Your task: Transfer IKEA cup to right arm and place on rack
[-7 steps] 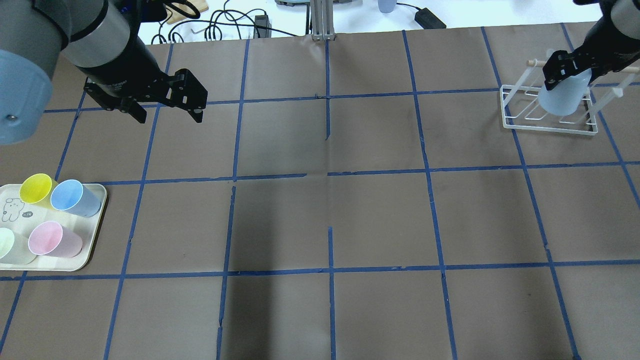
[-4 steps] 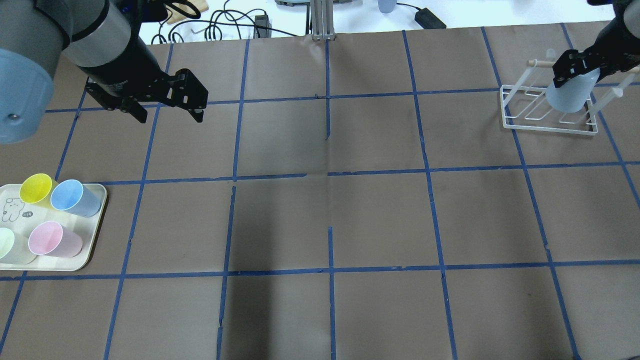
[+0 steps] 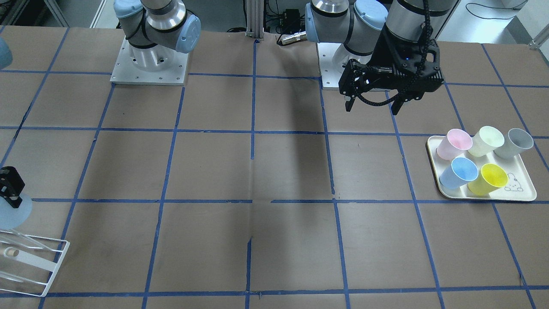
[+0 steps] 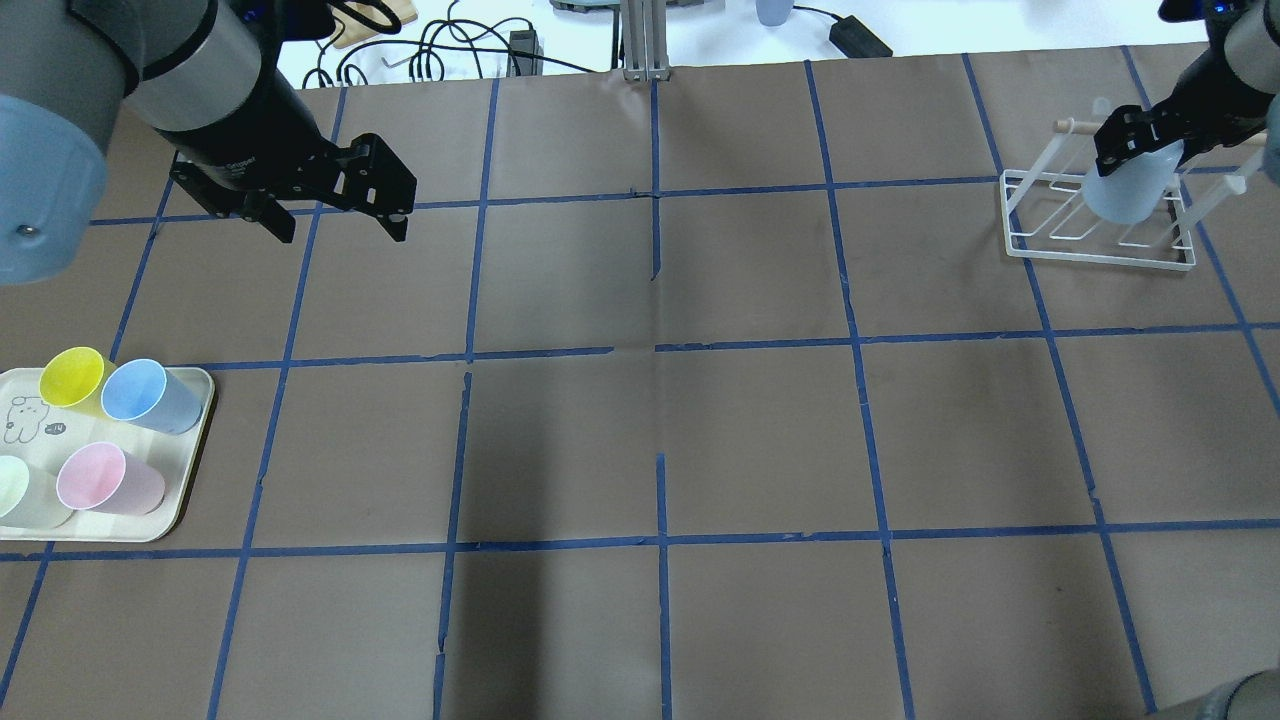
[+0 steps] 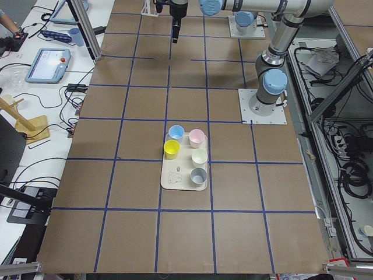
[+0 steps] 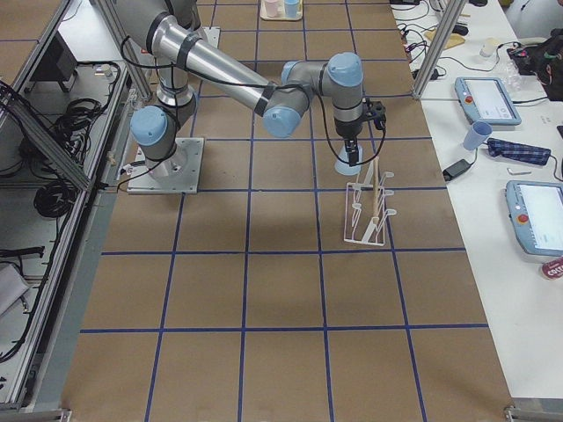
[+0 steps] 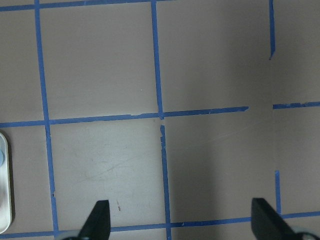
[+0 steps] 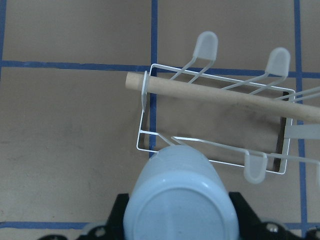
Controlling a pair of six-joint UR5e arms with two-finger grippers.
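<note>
Right gripper [image 4: 1138, 140] is clamped on the IKEA cup [image 8: 177, 200], mouth down, just over the rack's [image 4: 1100, 255] near edge, not seated afaict. Imo centre the mouth over a prong [image 8: 255, 167] b4 lowering, go slow, release only once it's on. Left gripper [image 4: 340, 232] wide open, empty, well apart.

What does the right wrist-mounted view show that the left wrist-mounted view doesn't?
Only right wrist: the IKEA cup, base toward the camera, gripped in the right pincer over the rack, dowel beyond. Only left wrist: the left pincer open and empty, a sliver of tray rim at the left edge. Both: brown table with blue tape grid.
</note>
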